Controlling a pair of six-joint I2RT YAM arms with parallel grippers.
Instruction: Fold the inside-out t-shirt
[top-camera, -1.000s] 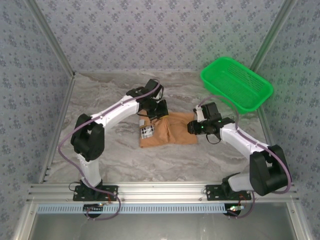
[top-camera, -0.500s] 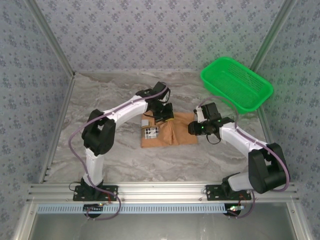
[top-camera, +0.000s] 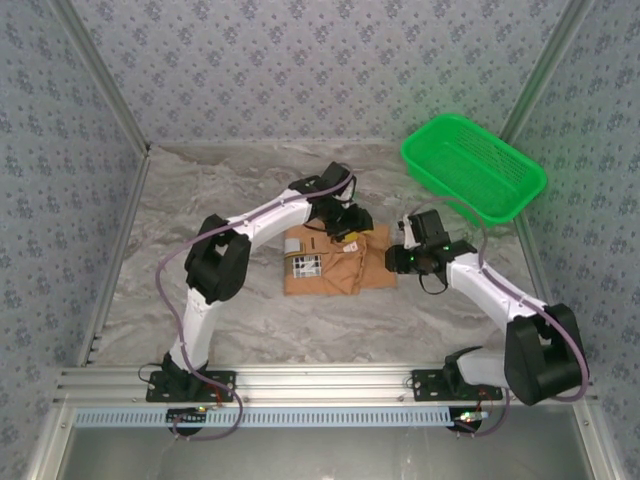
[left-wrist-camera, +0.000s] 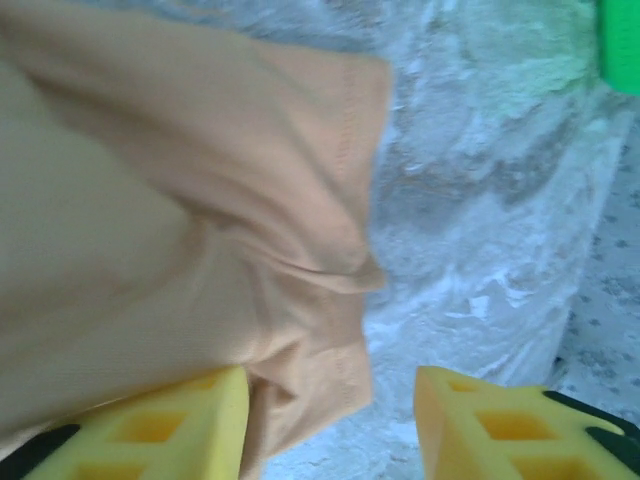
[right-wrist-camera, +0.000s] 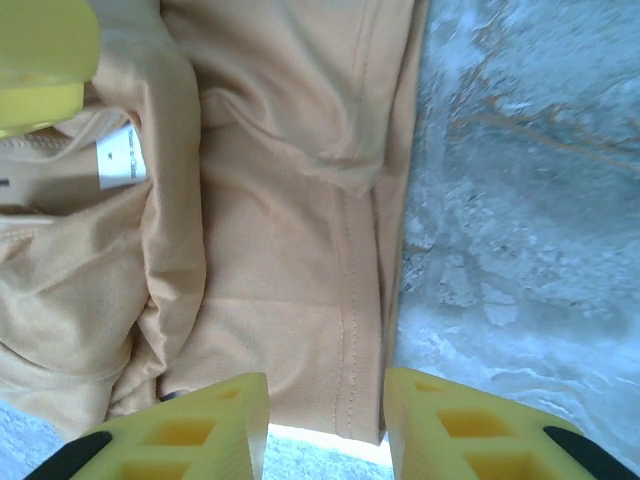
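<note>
The inside-out t-shirt (top-camera: 340, 272) lies under the left end effector (left-wrist-camera: 330, 388) and right end effector (right-wrist-camera: 325, 388), both released.

No writing can be read. A small white neck label (right-wrist-camera: 121, 160) lies on the t-shirt (right-wrist-camera: 285, 250), up and left of the right gripper (right-wrist-camera: 327, 400) — its print is too tiny to make out. In the top view, a white patch with dark marks (top-camera: 303, 264) lies on the cloth near the left gripper (top-camera: 352, 226) — equally illegible.

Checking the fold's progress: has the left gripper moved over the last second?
Yes. The left gripper has shifted rightward across the t-shirt, toward the green basket.
</note>
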